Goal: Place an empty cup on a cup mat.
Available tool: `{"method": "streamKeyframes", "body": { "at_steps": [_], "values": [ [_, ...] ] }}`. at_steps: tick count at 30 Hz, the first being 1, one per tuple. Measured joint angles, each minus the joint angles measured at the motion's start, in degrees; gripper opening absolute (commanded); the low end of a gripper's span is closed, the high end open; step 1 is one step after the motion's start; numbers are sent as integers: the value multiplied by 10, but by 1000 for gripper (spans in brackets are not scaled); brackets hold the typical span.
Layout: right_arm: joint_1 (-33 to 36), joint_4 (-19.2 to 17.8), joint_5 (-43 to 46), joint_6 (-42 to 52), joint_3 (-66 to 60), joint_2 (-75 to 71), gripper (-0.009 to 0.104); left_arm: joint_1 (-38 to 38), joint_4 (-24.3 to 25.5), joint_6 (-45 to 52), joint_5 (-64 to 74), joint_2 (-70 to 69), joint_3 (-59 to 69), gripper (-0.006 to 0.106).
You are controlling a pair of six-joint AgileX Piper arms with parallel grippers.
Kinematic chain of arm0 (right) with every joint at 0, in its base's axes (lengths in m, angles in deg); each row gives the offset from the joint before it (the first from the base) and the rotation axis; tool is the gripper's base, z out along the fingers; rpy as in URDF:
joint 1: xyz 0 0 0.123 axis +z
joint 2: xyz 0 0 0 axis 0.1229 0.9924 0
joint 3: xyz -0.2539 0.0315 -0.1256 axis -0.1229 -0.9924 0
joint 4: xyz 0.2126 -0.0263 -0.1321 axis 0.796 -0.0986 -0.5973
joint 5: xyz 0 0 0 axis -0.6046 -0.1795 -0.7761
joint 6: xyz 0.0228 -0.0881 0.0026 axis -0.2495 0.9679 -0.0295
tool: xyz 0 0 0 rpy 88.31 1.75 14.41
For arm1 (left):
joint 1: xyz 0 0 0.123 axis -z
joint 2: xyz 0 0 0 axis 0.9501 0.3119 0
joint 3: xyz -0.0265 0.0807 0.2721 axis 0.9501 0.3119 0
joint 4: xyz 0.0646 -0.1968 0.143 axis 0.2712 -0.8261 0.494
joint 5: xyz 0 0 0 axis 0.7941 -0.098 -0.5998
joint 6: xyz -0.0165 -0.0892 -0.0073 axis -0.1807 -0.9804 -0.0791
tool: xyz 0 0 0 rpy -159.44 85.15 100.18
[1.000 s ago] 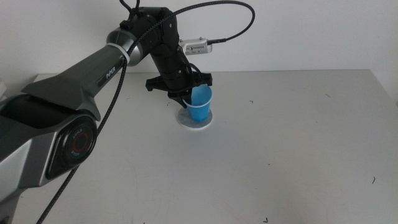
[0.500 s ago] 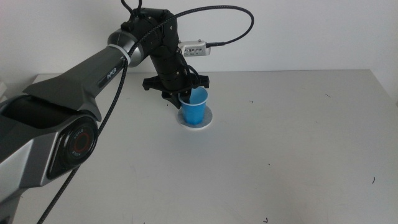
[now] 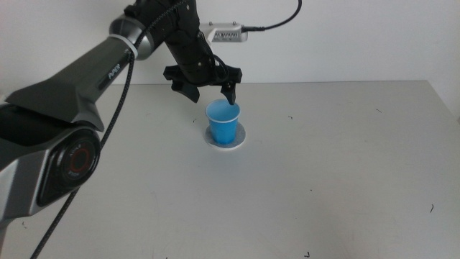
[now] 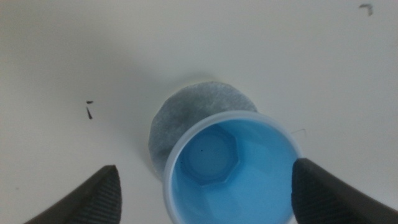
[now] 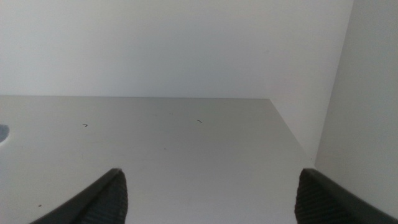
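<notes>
Pale tabletop (image 3: 323, 165) carries the cup (image 3: 223, 122) upright on the cup mat (image 3: 239, 138); the left hand (image 3: 213, 92) has let go and lifted, jaws apart — placement looks done; right hand (image 5: 208, 205) waits, spread.

Cup (image 4: 233, 174): near rim cut off by the left wrist picture's edge.
Mat (image 4: 186, 118): largely hidden beneath the cup; only a crescent shows (middle view likewise).
Left pincer (image 4: 205, 190): only two jaw tips in frame.
Right pincer (image 5: 211, 193): tips only.
Counter (image 3: 323, 180) specks: too small to identify.
</notes>
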Motion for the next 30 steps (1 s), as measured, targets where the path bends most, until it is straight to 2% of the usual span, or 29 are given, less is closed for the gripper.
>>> {"method": "streamKeyframes", "body": {
  "at_steps": [21, 25, 30],
  "values": [
    [0, 0, 0, 0, 0, 0, 94, -15, -23, 171, 11, -279, 2, 105],
    [0, 0, 0, 0, 0, 0, 94, -15, -12, 173, 11, -358, 66, 105],
    [0, 0, 0, 0, 0, 0, 94, -15, 34, 151, 12, -475, 202, 105]
  ]
}}
